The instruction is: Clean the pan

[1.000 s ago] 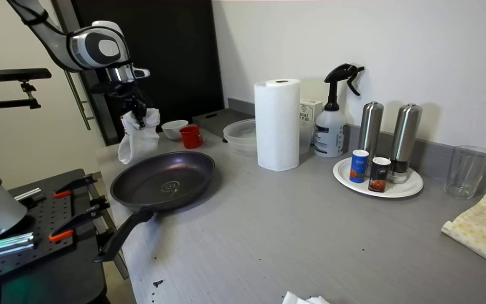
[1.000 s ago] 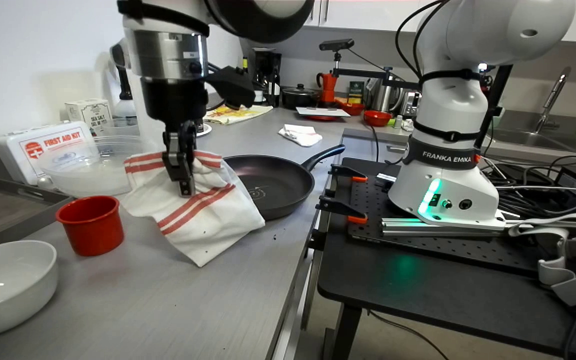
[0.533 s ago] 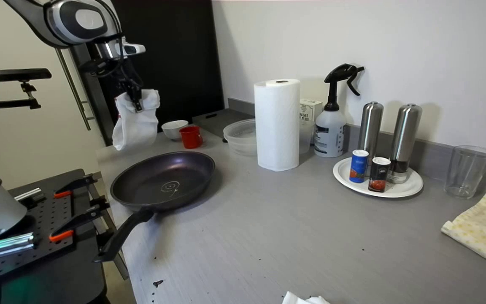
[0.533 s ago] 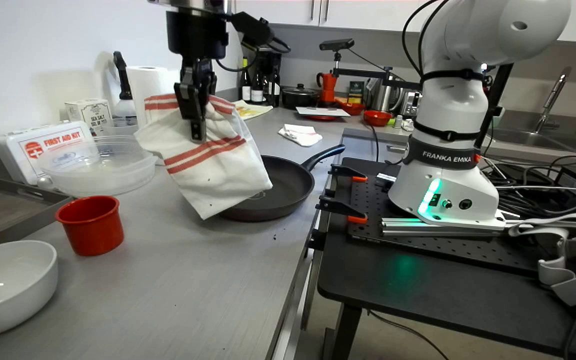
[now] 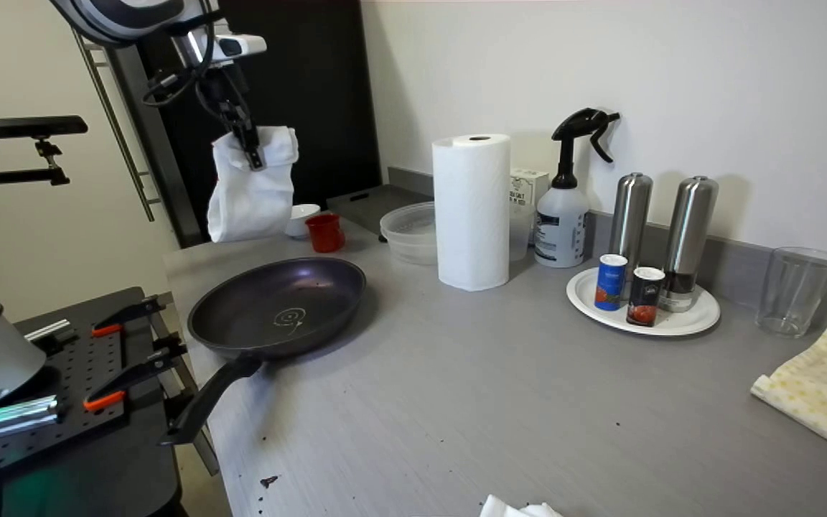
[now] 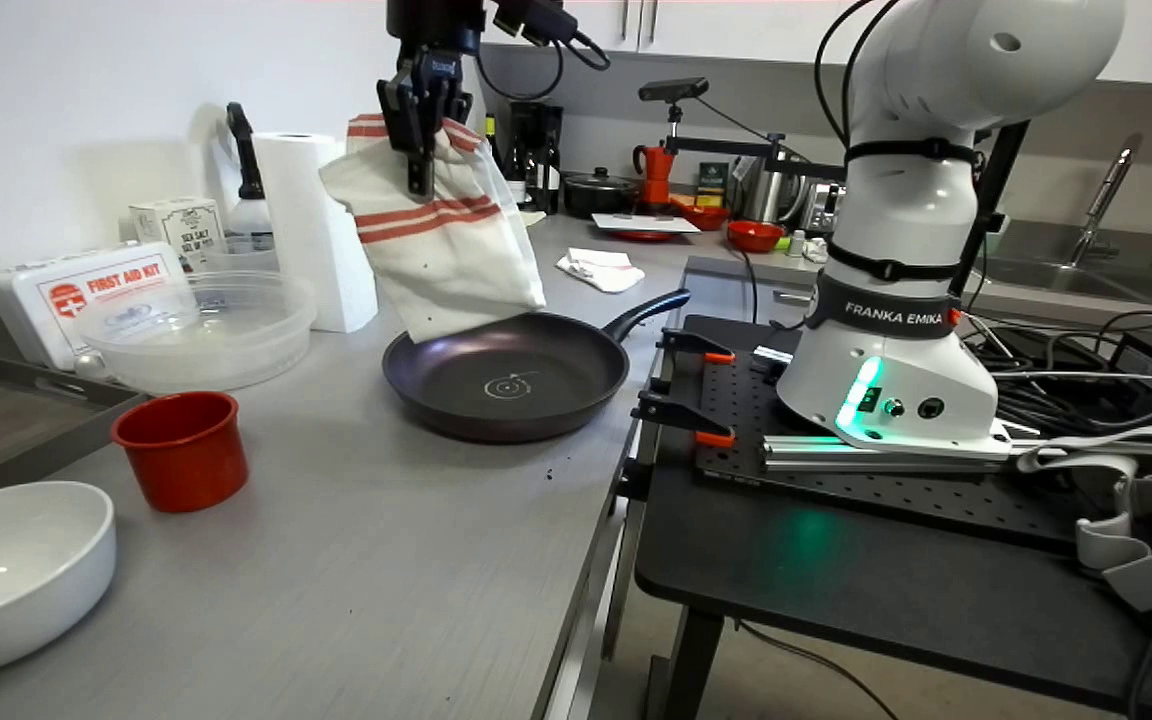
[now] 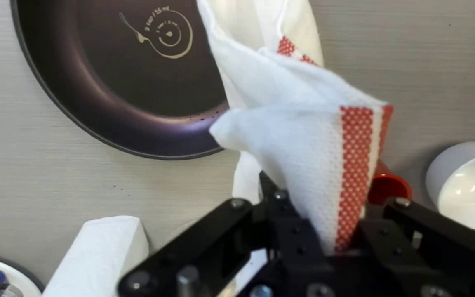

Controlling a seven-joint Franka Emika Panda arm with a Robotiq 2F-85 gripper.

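The pan (image 5: 277,309) is a black frying pan lying flat on the grey counter. It shows in both exterior views (image 6: 506,385), its handle reaching past the counter's edge. In the wrist view the pan (image 7: 138,74) has dark specks near its inner wall. My gripper (image 5: 254,158) is shut on a white towel with red stripes (image 6: 446,260), which hangs down, bunched, above the pan's far side. In an exterior view a gap shows between the towel's bottom and the rim. In the wrist view the towel (image 7: 303,136) hides the fingertips and part of the pan.
A red mug (image 6: 181,450) and a white bowl (image 6: 21,575) stand beyond the pan. A paper towel roll (image 5: 472,215), a clear plastic tub (image 6: 201,330) and a spray bottle (image 5: 561,226) stand by the wall. A plate with shakers (image 5: 679,323) stands further along.
My gripper, still holding the towel, has risen from low over the counter beside the pan and moved over toward the pan. The pan has not moved.
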